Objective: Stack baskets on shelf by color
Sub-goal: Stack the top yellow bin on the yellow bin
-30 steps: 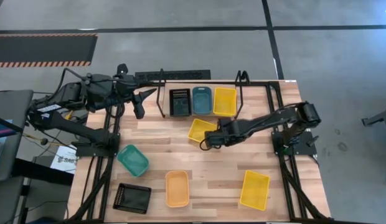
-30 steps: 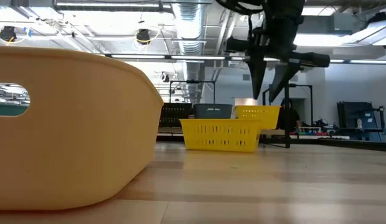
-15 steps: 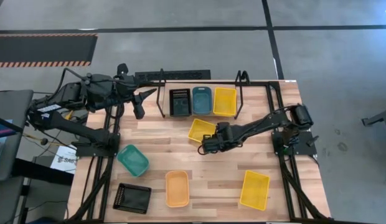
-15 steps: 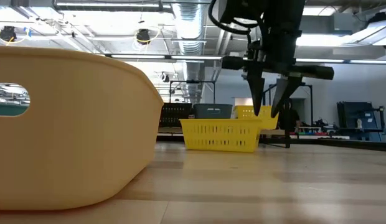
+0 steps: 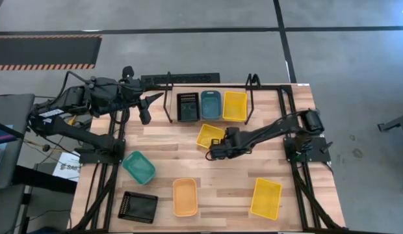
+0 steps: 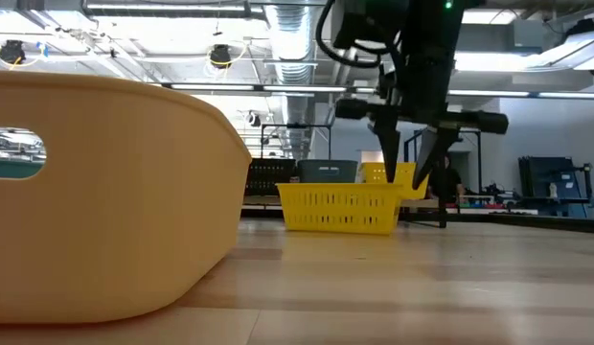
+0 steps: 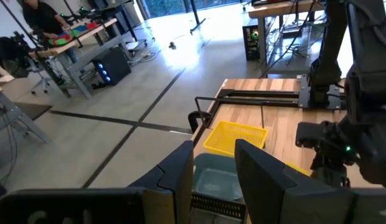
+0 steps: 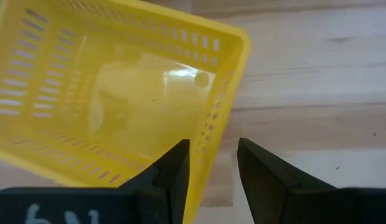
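My right gripper (image 5: 213, 151) (image 8: 213, 144) is open and points down over a yellow basket (image 5: 208, 134) (image 6: 337, 208) that rests flat on the table in front of the shelf (image 5: 168, 104). One finger (image 8: 174, 168) stands inside the basket's end wall (image 8: 211, 134) and the other finger (image 8: 261, 168) outside it; I see no touch. The shelf holds a black basket (image 5: 188, 106), a blue-grey basket (image 5: 210, 104) and a yellow basket (image 5: 234, 105) side by side. My left gripper (image 5: 148, 107) (image 7: 213, 149) waits open, raised at the shelf's left end.
On the near half of the table lie a teal basket (image 5: 138, 166), a black basket (image 5: 138, 207), an orange basket (image 5: 184, 196) (image 6: 105, 192) and another yellow basket (image 5: 266, 197). Bare wood shows between the right gripper and these. A black frame (image 5: 283, 110) edges the table.
My right gripper has come down from above the yellow basket until its fingers stand on either side of the basket's end wall. The basket has stayed where it was.
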Tool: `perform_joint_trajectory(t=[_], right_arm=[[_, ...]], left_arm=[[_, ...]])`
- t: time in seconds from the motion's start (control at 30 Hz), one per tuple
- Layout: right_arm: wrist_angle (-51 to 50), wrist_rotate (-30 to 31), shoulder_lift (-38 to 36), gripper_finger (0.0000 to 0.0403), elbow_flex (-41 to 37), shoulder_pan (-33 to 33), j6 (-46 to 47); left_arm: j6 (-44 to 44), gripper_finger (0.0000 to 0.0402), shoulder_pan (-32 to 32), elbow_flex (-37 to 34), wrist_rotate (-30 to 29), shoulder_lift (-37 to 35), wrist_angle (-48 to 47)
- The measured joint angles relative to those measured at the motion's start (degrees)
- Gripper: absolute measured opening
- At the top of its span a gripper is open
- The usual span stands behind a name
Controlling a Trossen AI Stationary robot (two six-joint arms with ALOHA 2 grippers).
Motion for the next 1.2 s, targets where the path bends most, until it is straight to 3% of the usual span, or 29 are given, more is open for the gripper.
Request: perform_joint_trajectory(t=[0.27, 0.37, 0.53, 0.7, 0.83, 0.93, 1.07, 1.2], right_arm=[[2.9, -1.1, 2.8, 0.0149, 0.0, -0.1, -0.9], [2.8, -1.2, 2.6, 0.0116, 0.0, -0.4, -2.3], [3.4, -1.8, 2.3, 0.0018, 0.1, -0.8, -6.5], [3.7, -2.6, 2.1, 0.0009, 0.7, -0.8, -9.8], [1.7, -2.7, -1.2, 0.0008, 5.2, -0.7, -18.5], [-4.2, 1.1, -5.0, 0.0005, 11.8, -1.0, -28.0], [-15.7, 9.6, -10.7, 0.0005, 24.0, -3.1, -43.7], [-24.8, 9.5, -15.3, 0.0005, 36.9, -7.9, -64.2]], left_arm=[[0.0, 0.0108, 0.0, 0.0, 0.1, 0.0, 0.0], [0.2, 0.0108, 0.0, 0.0, 0.2, 0.0, 0.0], [0.2, 0.0108, 0.0, 0.0, 0.2, 0.0, 0.0], [0.1, 0.0108, 0.0, 0.0, 0.2, 0.0, -0.4], [-0.1, 0.0108, 0.0, 0.0, 0.2, 0.0, -0.5], [-0.1, 0.0108, 0.0, 0.0, 0.2, 0.0, -0.6], [-0.1, 0.0108, 0.0, 0.0, 0.4, 0.0, -0.9], [-0.2, 0.0108, 0.0, 0.0, 1.7, 0.0, -1.0]])
